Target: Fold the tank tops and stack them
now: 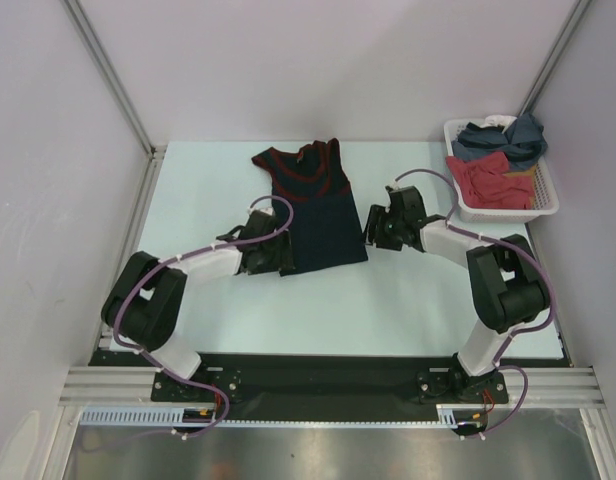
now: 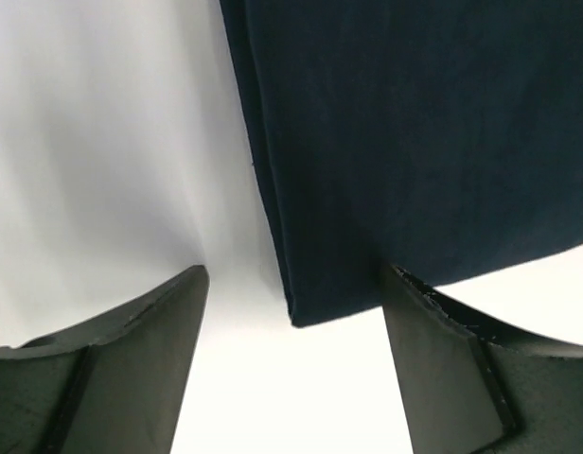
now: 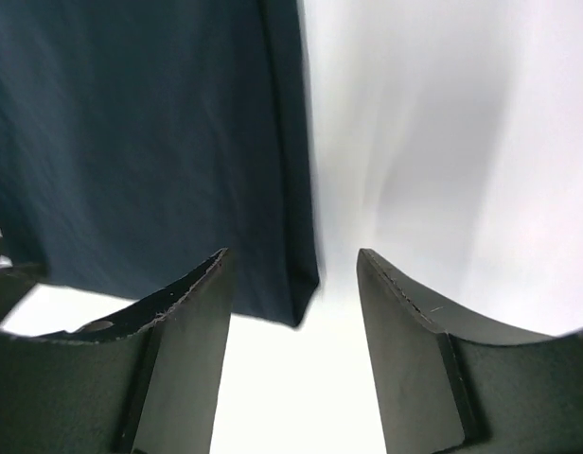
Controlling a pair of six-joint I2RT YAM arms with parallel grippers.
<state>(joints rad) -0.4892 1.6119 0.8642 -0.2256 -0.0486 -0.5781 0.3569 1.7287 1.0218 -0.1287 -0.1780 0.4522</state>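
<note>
Navy tank top (image 1: 313,205) lies flat mid-tabletop (image 1: 408,300); left gripper (image 2: 296,274) and right gripper (image 3: 291,255), both spread, straddle its near hem corners.

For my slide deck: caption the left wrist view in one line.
Open left gripper frames the hem corner of the navy tank top on the white table.

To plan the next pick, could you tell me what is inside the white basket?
A crumpled red garment, a slate-blue top behind it, and some white cloth. Anything beneath is covered.
</note>
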